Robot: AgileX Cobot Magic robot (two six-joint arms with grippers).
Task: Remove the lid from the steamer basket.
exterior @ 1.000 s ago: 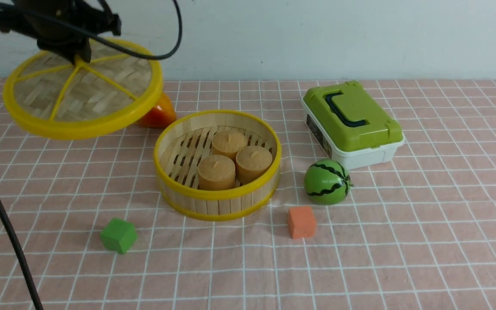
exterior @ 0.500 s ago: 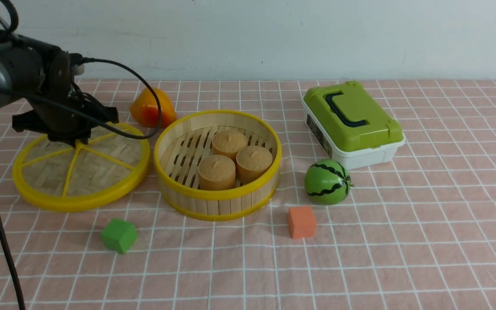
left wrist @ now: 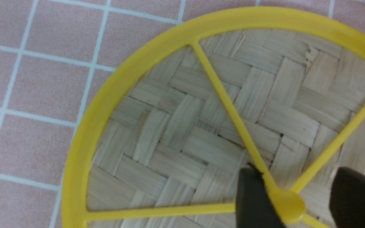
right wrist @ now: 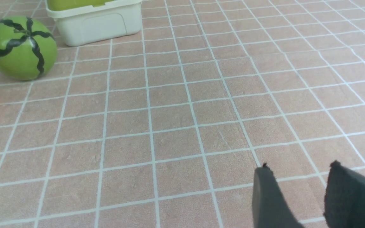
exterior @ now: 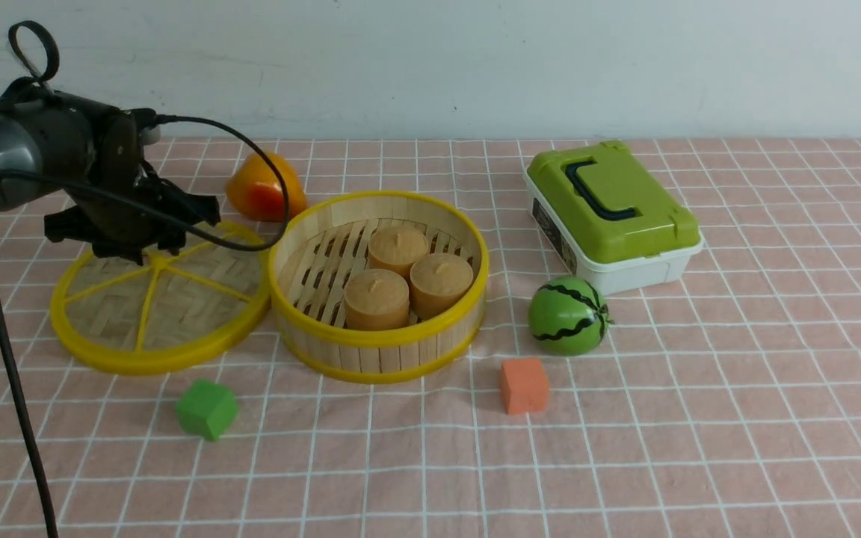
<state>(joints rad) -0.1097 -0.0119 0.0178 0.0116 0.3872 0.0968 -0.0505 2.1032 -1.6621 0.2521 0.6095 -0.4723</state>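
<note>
Hiding part of the lid [exterior: 169, 314], the left end effector [left wrist: 293, 173] straddles its centre, parted.

The tabletop [exterior: 699, 418], under a pink cloth with a white grid, carried the lid [exterior: 176, 306] lying flat, close against the left side of the steamer basket [exterior: 378, 347]. A green-lidded white box [exterior: 613, 205] sat to the right with a toy watermelon [exterior: 567, 315] near its front. An orange cube [exterior: 524, 385], a green cube [exterior: 206, 408] and an orange-red fruit [exterior: 262, 190] lay apart.
</note>
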